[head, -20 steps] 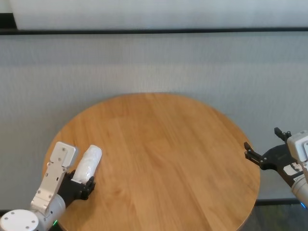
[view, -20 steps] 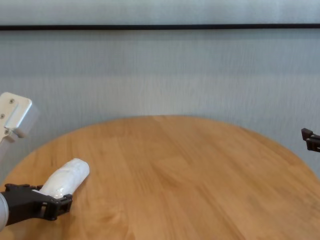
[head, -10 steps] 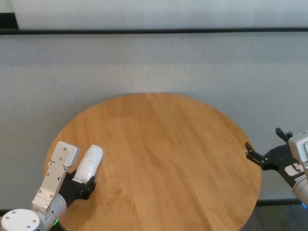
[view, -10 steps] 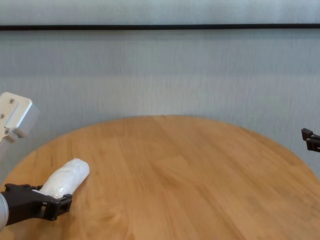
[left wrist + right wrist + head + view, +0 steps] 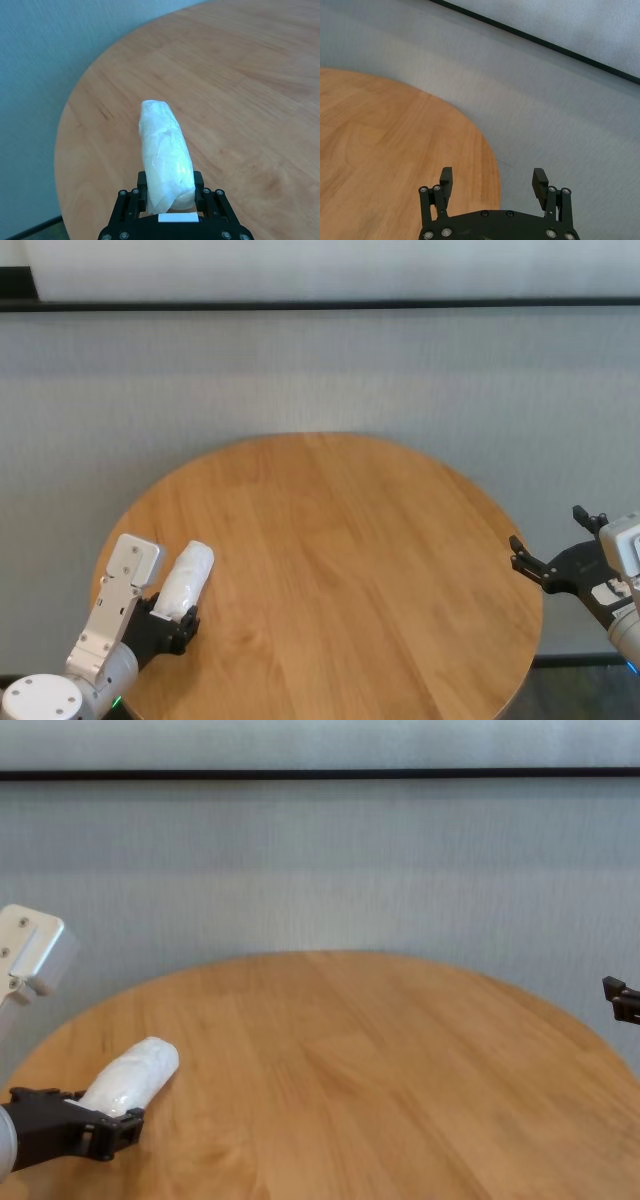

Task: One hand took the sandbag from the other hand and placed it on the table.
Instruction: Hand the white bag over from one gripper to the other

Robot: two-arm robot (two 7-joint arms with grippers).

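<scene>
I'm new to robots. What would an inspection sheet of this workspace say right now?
Surface: round wooden table, bare top.
Job's things: white sandbag in clear wrap, held at one end, sticking out over the table's left side.
Clutter: nothing seen.
Hands: left hand shut on the sandbag; right hand open and holding nothing, just beyond the table's right edge.
Cables: nothing seen.
Surroundings: pale grey wall with a dark horizontal strip behind the table.
</scene>
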